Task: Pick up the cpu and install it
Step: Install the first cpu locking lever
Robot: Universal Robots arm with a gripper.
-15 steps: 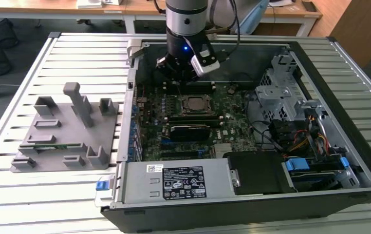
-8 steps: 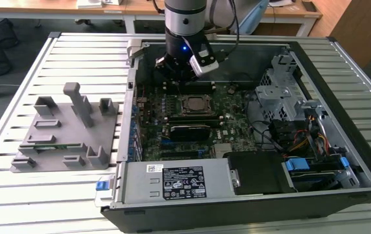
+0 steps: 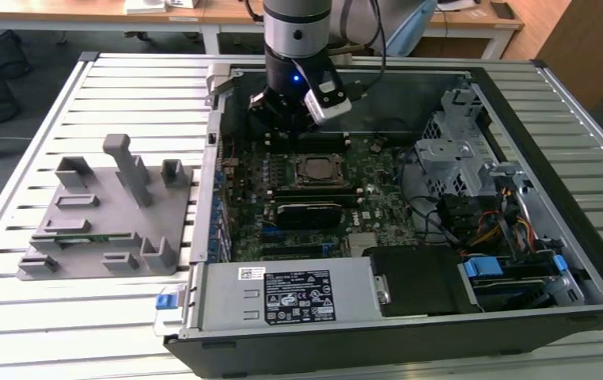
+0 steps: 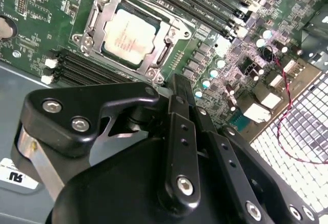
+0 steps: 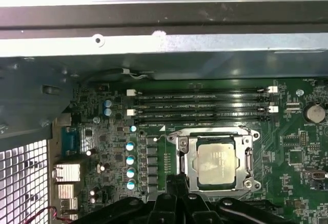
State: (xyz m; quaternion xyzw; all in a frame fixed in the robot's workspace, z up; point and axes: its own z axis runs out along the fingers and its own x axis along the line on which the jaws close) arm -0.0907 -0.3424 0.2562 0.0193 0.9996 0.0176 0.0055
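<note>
Inside the open computer case (image 3: 555,103), hanging over the motherboard (image 3: 386,182) with the gripper (image 3: 280,127) pinched together and gripping nothing.

In both wrist views, showing the cpu (image 4: 130,34) (image 5: 218,165) lying flat in the metal socket frame (image 4: 169,42) (image 5: 187,160), silvery top facing up, apart from the gripper (image 4: 179,83) (image 5: 179,180). In the exterior view, hovering just beside the cpu (image 3: 312,169), above the memory slots (image 3: 307,141) on the socket's far side, fingers pointing down at the board. Sitting outside the case on the slatted table (image 3: 90,317), toward the exterior view's left, the grey holder block (image 3: 111,214).
</note>
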